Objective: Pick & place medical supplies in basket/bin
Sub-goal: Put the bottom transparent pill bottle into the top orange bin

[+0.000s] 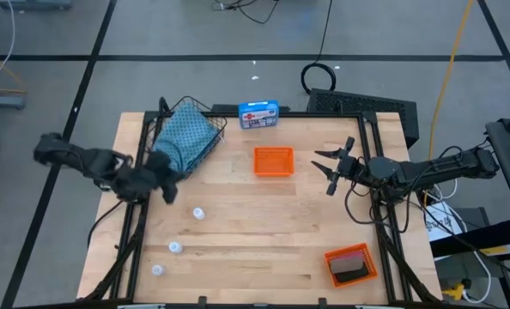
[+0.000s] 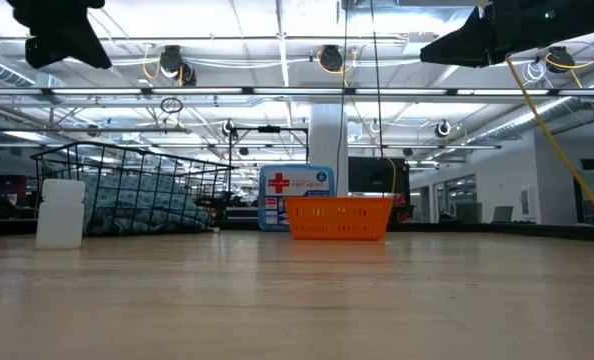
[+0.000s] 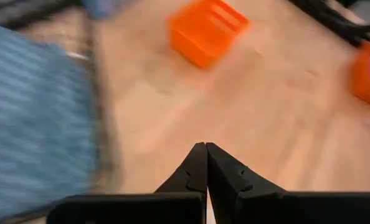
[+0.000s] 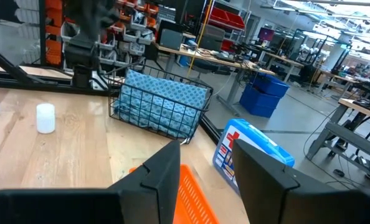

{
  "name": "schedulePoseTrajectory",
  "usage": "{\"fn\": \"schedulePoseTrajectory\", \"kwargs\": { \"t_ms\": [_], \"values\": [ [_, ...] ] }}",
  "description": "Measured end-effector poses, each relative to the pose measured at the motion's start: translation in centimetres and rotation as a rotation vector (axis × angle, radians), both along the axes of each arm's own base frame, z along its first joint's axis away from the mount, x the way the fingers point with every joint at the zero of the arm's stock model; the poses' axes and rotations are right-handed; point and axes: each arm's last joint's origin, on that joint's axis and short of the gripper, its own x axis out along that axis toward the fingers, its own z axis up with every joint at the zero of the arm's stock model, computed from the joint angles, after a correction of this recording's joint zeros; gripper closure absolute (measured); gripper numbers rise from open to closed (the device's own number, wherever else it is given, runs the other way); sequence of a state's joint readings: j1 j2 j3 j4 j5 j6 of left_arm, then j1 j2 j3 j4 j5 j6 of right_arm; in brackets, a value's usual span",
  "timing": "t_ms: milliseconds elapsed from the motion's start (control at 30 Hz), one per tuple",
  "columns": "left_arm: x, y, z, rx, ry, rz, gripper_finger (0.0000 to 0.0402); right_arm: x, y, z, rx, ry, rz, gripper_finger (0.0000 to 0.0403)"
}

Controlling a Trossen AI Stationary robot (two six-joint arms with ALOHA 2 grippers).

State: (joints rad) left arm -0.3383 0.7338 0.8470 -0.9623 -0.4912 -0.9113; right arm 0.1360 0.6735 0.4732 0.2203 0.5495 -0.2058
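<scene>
The teal cloth [image 1: 183, 137] lies in the wire basket [image 1: 210, 120] at the back of the table. The left gripper [image 1: 166, 190] is closed tight, holding nothing, just beside the basket. Three white vials [image 1: 199, 213] sit nearer the front. The right gripper [image 1: 328, 169] (fingers apart, empty) hangs near an orange tray [image 1: 273, 161].

Light wooden table [image 1: 264, 232]. Wire basket [image 1: 189, 136] at far left corner, blue box [image 1: 258, 114] at far edge, orange tray [image 1: 273, 161] mid-table, second orange tray [image 1: 351, 264] near right corner, three white vials [image 1: 199, 213] near left edge.
</scene>
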Motion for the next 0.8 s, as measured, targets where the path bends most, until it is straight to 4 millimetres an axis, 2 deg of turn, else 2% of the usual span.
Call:
{"fn": "schedulePoseTrajectory", "kwargs": {
  "t_ms": [100,200,333,467,600,733,800],
  "values": [
    [1.5,-2.6,-1.3,-0.040,-0.056,-0.130,0.0400,0.0,0.0,0.0,0.001,-0.001,0.000,0.0269],
    [3.5,-5.2,-1.4,-0.020,-0.158,-0.280,0.0397,0.0,0.0,0.1,0.003,-0.013,0.000,0.0269],
    [6.0,-8.0,-0.2,0.006,-0.370,-0.448,0.0395,0.0,0.0,0.3,0.006,-0.030,0.000,0.0269],
    [7.5,-9.1,1.1,-0.067,-0.457,-0.511,0.0380,0.0,0.0,0.3,0.007,-0.034,0.001,0.0269],
    [9.1,-9.8,2.2,-0.153,-0.298,-0.500,0.0345,0.0,0.0,0.3,0.007,-0.034,0.001,0.0269],
    [11.0,-11.9,3.5,-0.165,-0.104,-0.575,0.0315,0.0,0.0,0.3,0.007,-0.035,0.001,0.0269],
    [11.5,-13.1,3.5,-0.208,0.048,-0.537,0.0308,0.0,0.0,0.3,0.007,-0.033,0.001,0.0269]
  ]
}}
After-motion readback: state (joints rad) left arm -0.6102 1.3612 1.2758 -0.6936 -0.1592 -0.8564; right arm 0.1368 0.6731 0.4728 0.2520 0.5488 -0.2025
